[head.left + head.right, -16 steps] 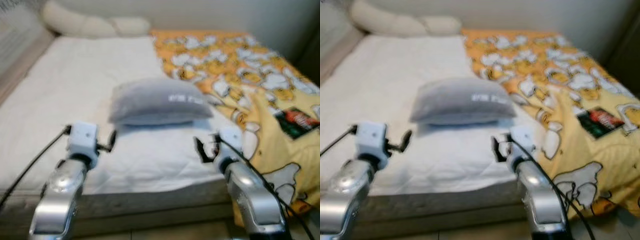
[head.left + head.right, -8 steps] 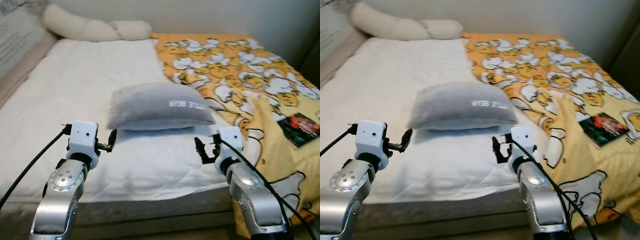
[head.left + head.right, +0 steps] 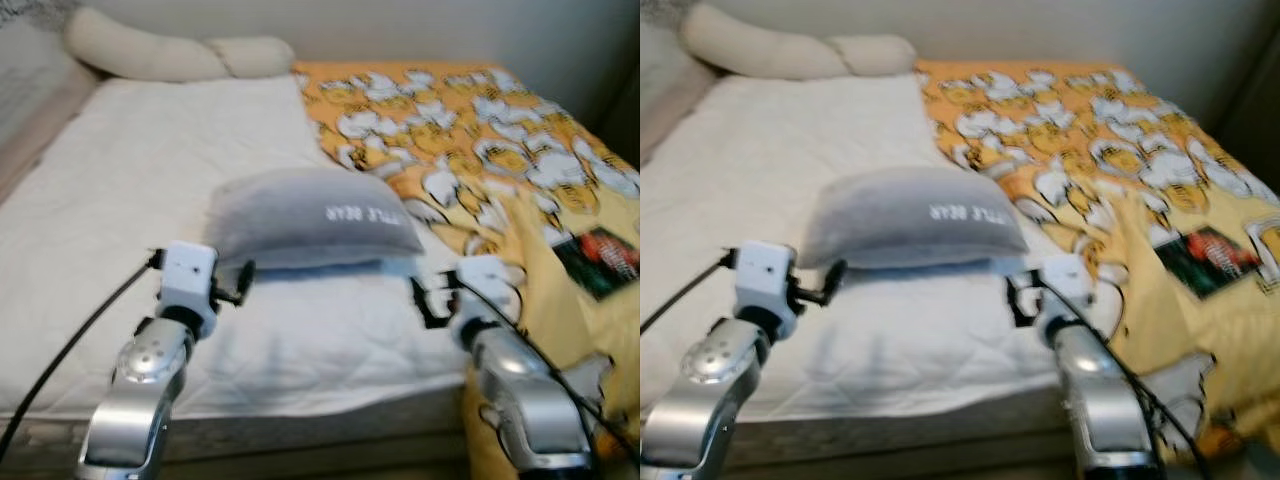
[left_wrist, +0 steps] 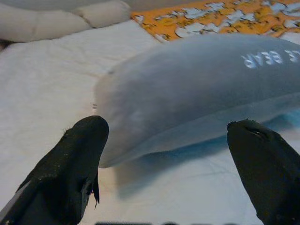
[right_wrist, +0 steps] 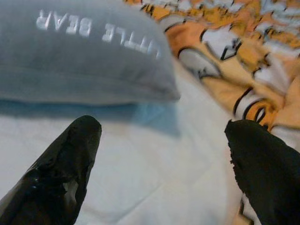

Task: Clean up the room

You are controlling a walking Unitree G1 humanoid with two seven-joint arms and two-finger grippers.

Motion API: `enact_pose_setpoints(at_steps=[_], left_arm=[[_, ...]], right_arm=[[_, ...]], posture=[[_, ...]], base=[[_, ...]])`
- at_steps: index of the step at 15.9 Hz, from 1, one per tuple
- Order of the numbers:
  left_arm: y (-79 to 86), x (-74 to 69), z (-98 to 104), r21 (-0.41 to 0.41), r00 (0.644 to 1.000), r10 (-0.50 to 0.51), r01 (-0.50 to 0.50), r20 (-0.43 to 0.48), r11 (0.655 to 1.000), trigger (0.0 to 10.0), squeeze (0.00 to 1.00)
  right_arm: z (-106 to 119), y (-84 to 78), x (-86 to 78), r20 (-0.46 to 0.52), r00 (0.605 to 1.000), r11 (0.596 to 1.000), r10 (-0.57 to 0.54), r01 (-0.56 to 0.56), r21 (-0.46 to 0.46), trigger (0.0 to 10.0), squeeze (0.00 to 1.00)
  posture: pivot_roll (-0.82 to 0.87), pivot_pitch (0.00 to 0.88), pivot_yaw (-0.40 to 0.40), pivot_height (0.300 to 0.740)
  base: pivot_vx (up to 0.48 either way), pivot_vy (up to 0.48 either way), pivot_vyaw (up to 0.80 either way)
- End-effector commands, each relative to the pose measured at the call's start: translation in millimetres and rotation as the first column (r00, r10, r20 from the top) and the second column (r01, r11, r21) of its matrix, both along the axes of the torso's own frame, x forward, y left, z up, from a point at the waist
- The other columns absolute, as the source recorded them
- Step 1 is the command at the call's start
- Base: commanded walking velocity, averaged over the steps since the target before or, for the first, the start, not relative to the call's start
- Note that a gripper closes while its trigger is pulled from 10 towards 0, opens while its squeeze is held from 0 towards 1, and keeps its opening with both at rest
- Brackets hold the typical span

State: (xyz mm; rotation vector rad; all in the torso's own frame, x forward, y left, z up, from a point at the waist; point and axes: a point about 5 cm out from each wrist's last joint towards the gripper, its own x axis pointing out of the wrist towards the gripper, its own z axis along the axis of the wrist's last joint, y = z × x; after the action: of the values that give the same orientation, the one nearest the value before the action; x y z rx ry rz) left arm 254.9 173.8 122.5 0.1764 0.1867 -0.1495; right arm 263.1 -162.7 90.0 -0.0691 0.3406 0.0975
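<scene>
White bedding (image 3: 120, 180) is spread under a grey pillow (image 3: 310, 218) lying at 12 o'clock from the left gripper (image 4: 173, 154) and right gripper (image 5: 159, 159), both spread wide; soft and light, it is probably best pinched at its ends.

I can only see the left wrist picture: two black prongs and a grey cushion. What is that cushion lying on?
Observer: The grey pillow lies on a bed with a white sheet.
Operator: Is there another arm?
Observer: Yes, the right tool is raised near the pillow's other end, its fingers apart.
Operator: What is the orange patch behind the cushion?
Observer: A yellow and orange cartoon-print blanket covers the bed's right side, with a dark booklet or packet lying on it.
</scene>
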Motion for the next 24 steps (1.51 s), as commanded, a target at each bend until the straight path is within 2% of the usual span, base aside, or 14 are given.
enact_pose_setpoints(at_steps=[1,4,8,9,15,18,20,24], left_arm=[[7.2,0.5,2.8,0.014,1.000,0.021,-0.021,0.006,1.000,10.0,0.00],[7.1,1.1,3.2,0.012,1.000,0.022,-0.022,0.007,1.000,10.0,0.00],[6.5,1.5,3.1,0.010,1.000,0.020,-0.020,0.008,1.000,10.0,0.00],[6.5,1.6,3.1,0.010,1.000,0.019,-0.019,0.008,1.000,10.0,0.00],[4.7,1.4,8.1,0.010,0.999,-0.009,0.009,0.035,1.000,10.0,0.00],[3.0,-1.8,10.6,0.049,0.997,-0.067,0.065,0.032,0.997,10.0,0.00],[-5.7,-3.5,10.3,0.032,0.985,-0.168,0.167,0.034,0.985,10.0,0.00],[-26.4,19.0,4.9,0.044,0.916,-0.402,0.402,-0.015,0.914,10.0,0.00]], right_arm=[[3.4,9.0,2.6,0.016,0.999,1.000,0.029,-0.029,0.010,10.0,0.00],[5.0,10.1,3.6,0.019,0.999,0.999,0.049,-0.049,-0.007,10.0,0.00],[6.3,10.1,4.0,0.024,0.998,0.998,0.057,-0.057,-0.012,10.0,0.00],[6.3,9.0,4.1,0.026,0.999,0.999,0.035,-0.035,0.012,10.0,0.00],[7.3,7.4,4.6,0.029,0.999,1.000,0.022,-0.022,0.015,10.0,0.00],[9.6,4.8,4.3,0.029,1.000,1.000,0.005,-0.005,0.016,10.0,0.00],[9.6,-9.5,8.6,0.028,0.999,0.999,-0.046,0.046,-0.003,10.0,0.00],[3.8,-39.0,37.1,0.005,0.991,0.985,-0.137,0.136,-0.106,10.0,0.00]], posture=[[-0.08,0.000,-0.030,0.740],[-0.08,0.000,-0.031,0.740],[-0.09,0.000,-0.031,0.740],[-0.09,0.000,-0.032,0.740],[-0.09,0.000,-0.032,0.740],[-0.09,0.000,-0.026,0.740],[-0.09,0.000,-0.024,0.740],[-0.13,0.000,-0.005,0.740]], base=[[0.289,0.000,0.00],[0.291,0.000,0.00],[0.293,0.000,0.80],[0.292,0.000,0.00],[0.146,0.000,0.00],[0.000,0.000,0.00],[0.000,0.000,0.00],[0.000,0.000,0.00]])
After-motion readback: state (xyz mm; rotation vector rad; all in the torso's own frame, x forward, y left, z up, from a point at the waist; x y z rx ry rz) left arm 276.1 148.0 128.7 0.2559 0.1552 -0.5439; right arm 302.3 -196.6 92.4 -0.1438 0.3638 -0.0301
